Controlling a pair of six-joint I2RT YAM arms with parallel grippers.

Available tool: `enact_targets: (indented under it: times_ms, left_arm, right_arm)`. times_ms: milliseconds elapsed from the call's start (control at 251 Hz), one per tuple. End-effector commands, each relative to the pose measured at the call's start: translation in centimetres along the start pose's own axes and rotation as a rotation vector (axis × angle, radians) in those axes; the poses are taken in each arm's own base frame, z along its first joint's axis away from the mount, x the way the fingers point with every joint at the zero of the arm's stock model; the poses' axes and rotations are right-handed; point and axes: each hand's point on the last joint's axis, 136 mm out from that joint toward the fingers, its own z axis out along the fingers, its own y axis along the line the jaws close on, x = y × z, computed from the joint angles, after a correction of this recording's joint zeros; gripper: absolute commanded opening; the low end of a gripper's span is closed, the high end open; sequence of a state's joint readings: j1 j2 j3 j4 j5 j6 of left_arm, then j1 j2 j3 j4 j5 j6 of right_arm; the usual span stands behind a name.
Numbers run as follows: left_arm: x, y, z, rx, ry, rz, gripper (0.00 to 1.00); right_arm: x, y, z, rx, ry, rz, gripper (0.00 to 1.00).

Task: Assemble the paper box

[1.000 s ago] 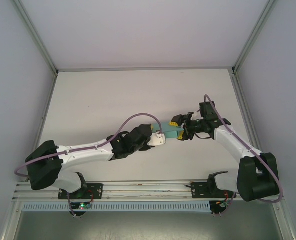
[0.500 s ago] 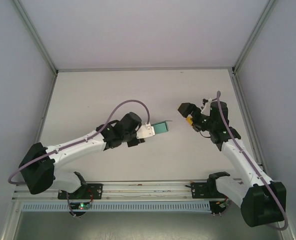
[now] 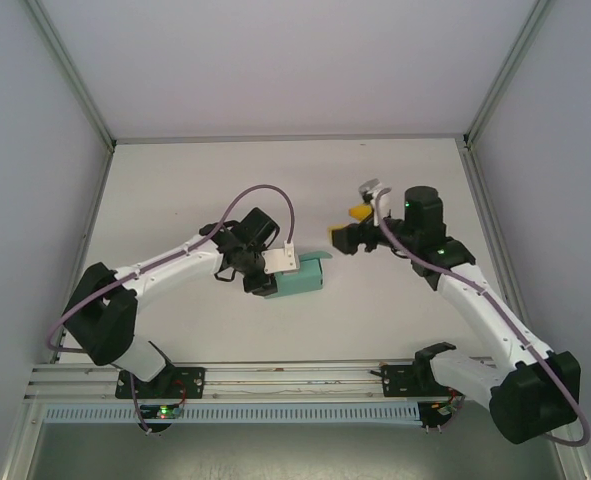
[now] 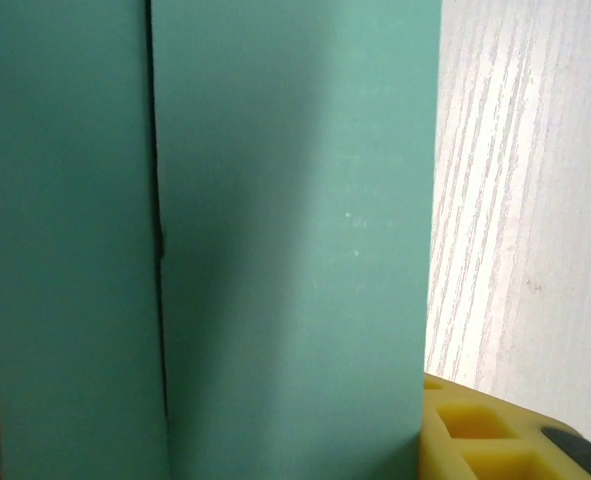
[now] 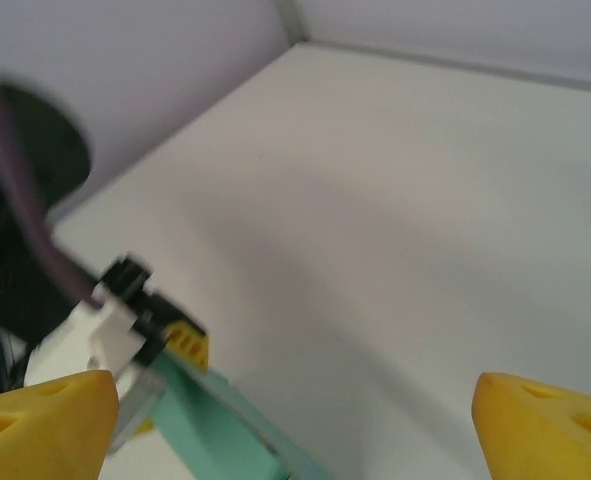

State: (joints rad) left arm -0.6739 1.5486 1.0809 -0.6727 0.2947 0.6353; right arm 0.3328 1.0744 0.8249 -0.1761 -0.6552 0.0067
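Box (image 3: 307, 280): teal, middle of table (image 3: 175, 190), clamped in left gripper (image 3: 278, 274)
Right gripper (image 5: 295, 425): jaws wide, empty, near box

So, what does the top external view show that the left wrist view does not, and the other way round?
Top external: most of the outline of the paper box, with the left gripper closed on its end, and the right gripper open and apart from the box.
Left wrist: a dark seam running down the card, fine grain lines in the table, and a yellow finger pad at the picture's lower right.
Both: the teal box and the pale table.
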Motion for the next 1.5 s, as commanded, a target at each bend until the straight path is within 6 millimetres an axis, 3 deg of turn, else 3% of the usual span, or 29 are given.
enact_targets:
  times_ms: [0, 148, 355, 483, 630, 678, 826, 1022, 1233, 1345, 1496]
  left_arm:
    - [1.5, -0.9, -0.1, 0.076, 0.065, -0.002, 0.37]
    - [1.4, -0.6, -0.5, 0.073, 0.069, 0.011, 0.38]
    - [1.6, -0.4, -0.3, 0.075, 0.088, 0.01, 0.38]
    - [1.4, -0.3, -0.3, 0.076, 0.088, 0.009, 0.38]
    - [1.0, 0.2, -0.4, 0.055, 0.077, -0.013, 0.37]
    - [0.6, 0.5, -0.5, 0.041, 0.068, -0.029, 0.37]
    - [0.7, 1.3, -0.1, 0.011, 0.08, -0.065, 0.35]
    - [0.3, 2.1, 0.0, -0.017, 0.083, -0.092, 0.34]
    - [0.4, 1.8, -0.1, -0.003, 0.088, -0.07, 0.34]
    - [0.3, 1.6, 0.0, 0.004, 0.084, -0.067, 0.34]
    - [0.5, 1.6, 0.1, 0.001, 0.091, -0.069, 0.35]
  right_arm:
    - [4.2, 0.4, 1.6, -0.001, 0.203, -0.175, 0.91]
    - [6.7, -0.1, 3.1, -0.002, 0.356, -0.193, 0.84]
    - [8.9, 0.1, 4.3, -0.059, 0.499, -0.224, 0.62]
    - [9.0, 0.2, 4.9, -0.079, 0.5, -0.217, 0.4]
    - [8.8, -0.3, 5.5, -0.026, 0.518, -0.175, 0.03]
    - [8.1, -0.5, 5.9, 0.012, 0.494, -0.12, 0.0]
    - [5.6, 0.1, 7.0, 0.126, 0.389, 0.19, 0.0]
    - [5.4, 2.3, 7.8, 0.089, 0.282, 0.612, 0.0]
    - [5.0, 3.7, 6.7, 0.026, 0.395, 0.765, 0.0]
    - [4.7, 3.5, 6.9, -0.007, 0.408, 0.825, 0.0]
    - [4.9, 3.0, 6.8, 0.028, 0.398, 0.773, 0.0]
